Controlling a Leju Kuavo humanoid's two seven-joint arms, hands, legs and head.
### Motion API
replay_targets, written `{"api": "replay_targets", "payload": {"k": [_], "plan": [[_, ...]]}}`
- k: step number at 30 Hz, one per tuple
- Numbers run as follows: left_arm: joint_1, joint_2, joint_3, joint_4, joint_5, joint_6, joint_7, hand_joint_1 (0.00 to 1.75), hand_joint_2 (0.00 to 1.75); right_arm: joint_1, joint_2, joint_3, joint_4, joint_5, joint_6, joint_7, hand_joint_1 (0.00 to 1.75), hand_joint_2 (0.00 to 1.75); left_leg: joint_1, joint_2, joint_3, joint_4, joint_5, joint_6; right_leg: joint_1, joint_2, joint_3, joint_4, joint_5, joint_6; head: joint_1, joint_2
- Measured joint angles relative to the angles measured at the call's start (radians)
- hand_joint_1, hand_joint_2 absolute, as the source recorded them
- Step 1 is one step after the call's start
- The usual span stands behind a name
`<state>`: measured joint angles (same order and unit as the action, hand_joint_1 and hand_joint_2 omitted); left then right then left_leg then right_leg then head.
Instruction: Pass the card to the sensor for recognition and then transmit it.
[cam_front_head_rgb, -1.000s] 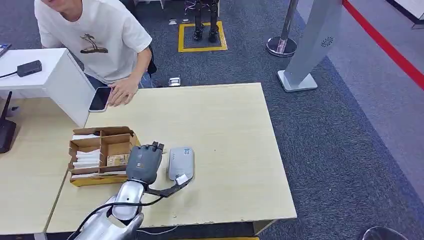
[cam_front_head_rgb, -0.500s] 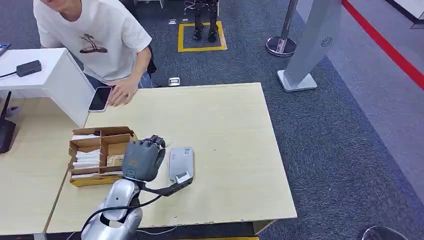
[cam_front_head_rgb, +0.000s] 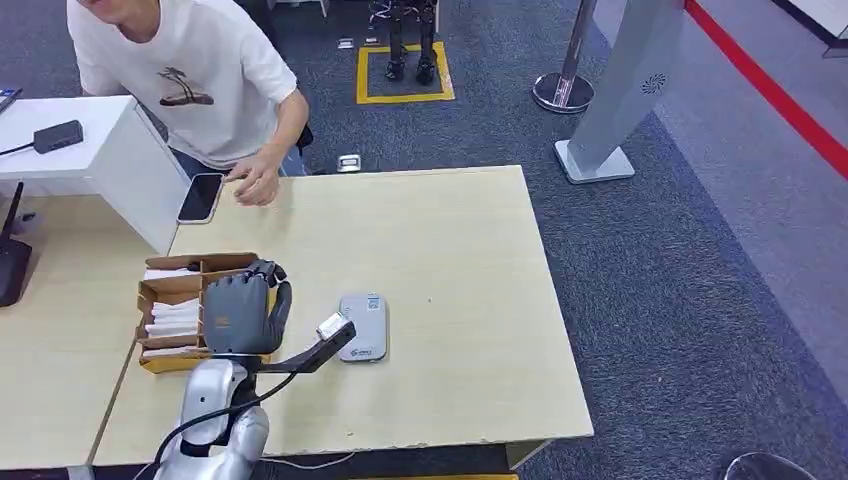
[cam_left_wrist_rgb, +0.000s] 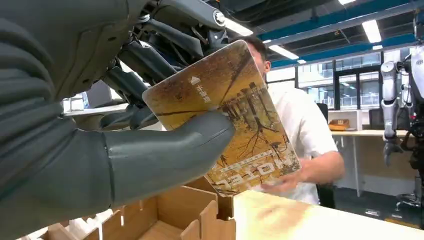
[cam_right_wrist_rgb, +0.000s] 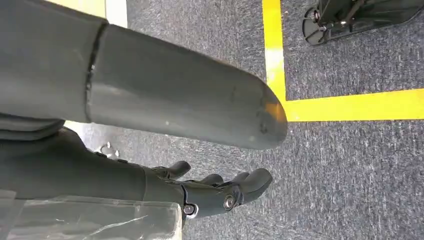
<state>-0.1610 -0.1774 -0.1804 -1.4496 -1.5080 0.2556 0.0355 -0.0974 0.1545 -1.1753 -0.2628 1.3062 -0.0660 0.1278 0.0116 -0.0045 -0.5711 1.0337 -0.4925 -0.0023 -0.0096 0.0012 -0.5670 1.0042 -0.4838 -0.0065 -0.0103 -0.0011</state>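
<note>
My left hand (cam_front_head_rgb: 238, 314) hovers over the right part of the brown cardboard box (cam_front_head_rgb: 166, 287) on the wooden table (cam_front_head_rgb: 450, 260). Seen from the left wrist, that left hand (cam_left_wrist_rgb: 85, 140) pinches a yellow-brown picture card (cam_left_wrist_rgb: 240, 105) between its thumb and dark fingers, and the card is held up above the box (cam_left_wrist_rgb: 200, 215). The grey card sensor (cam_front_head_rgb: 364, 326) lies flat on the table just to the right of the hand. My right hand (cam_right_wrist_rgb: 220, 192) hangs over the carpet with its fingers apart and nothing in it.
A person in a white T-shirt (cam_front_head_rgb: 190, 70) leans at the table's far left corner, a hand (cam_front_head_rgb: 258, 186) beside a phone (cam_front_head_rgb: 200, 198). The box holds white cards in its compartments. A white stand (cam_front_head_rgb: 110, 160) adjoins the table's left side. Carpet with yellow floor lines (cam_right_wrist_rgb: 350, 107) lies under my right hand.
My left hand has moved left, from beside the sensor to over the box. The person's hand has lifted and shifted slightly right, away from the phone.
</note>
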Motion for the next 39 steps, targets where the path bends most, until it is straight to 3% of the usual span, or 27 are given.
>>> {"api": "replay_targets", "payload": {"k": [23, 25, 27, 28, 30, 32, 39], "plan": [[0.001, -0.008, 0.006, -0.006, 0.0, 0.0, 0.0, 1.75, 1.75, 0.0, 0.0, -0.002, 0.0, 0.0, 0.0, 0.0, 0.0, 0.0, 0.0, 0.0, 0.0, 0.0, 0.0, 0.0, 0.0, 0.0, 0.0, 0.0, 0.0, 0.0, 0.0, 0.0], [0.0, -0.008, 0.015, -0.006, 0.056, 0.006, -0.004, 1.75, 1.75, 0.0, 0.0, -0.002, 0.0, 0.002, -0.001, 0.0, 0.0, 0.0, 0.0, 0.0, -0.001, 0.0, 0.0, 0.0, 0.0, 0.0, 0.0, 0.0, 0.0, 0.0, 0.001, 0.0], [-0.011, -0.01, 0.062, -0.008, 0.27, -0.003, -0.033, 1.75, 1.75, 0.0, 0.0, -0.002, 0.0, 0.005, -0.005, 0.006, 0.0, 0.0, 0.0, 0.0, 0.0, 0.0, 0.0, 0.0, 0.0, 0.0, 0.0, 0.0, 0.0, 0.0, 0.001, 0.0], [-0.028, -0.01, 0.125, -0.008, 0.408, -0.035, -0.063, 1.75, 1.75, 0.0, 0.0, -0.002, 0.0, 0.008, -0.006, 0.008, 0.0, 0.0, 0.0, 0.0, -0.001, 0.0, 0.0, 0.0, 0.0, 0.0, 0.0, 0.0, 0.0, 0.0, 0.001, 0.0], [-0.078, -0.01, 0.275, -0.008, 0.541, -0.123, -0.136, 1.75, 1.75, 0.0, 0.0, -0.002, 0.0, 0.01, -0.007, 0.009, 0.0, 0.0, 0.001, 0.001, 0.001, 0.0, 0.001, -0.001, 0.0, 0.002, 0.0, 0.0, 0.0, 0.0, 0.001, 0.0], [-0.109, -0.011, 0.38, -0.008, 0.52, -0.167, -0.18, 1.75, 1.75, 0.001, 0.0, -0.002, 0.0, 0.014, -0.007, 0.013, 0.0, 0.0, 0.001, 0.002, 0.002, 0.0, 0.001, -0.001, 0.0, 0.003, 0.0, 0.0, 0.0, 0.0, -0.002, 0.0], [-0.142, -0.046, 0.478, -0.008, 0.481, -0.177, -0.185, 1.75, 1.75, -0.004, 0.0, -0.002, 0.0, 0.023, -0.007, 0.018, 0.0, 0.0, 0.0, 0.003, 0.001, 0.0, 0.001, -0.002, 0.0, 0.004, 0.0, 0.001, 0.001, 0.0, -0.002, 0.0]]}}
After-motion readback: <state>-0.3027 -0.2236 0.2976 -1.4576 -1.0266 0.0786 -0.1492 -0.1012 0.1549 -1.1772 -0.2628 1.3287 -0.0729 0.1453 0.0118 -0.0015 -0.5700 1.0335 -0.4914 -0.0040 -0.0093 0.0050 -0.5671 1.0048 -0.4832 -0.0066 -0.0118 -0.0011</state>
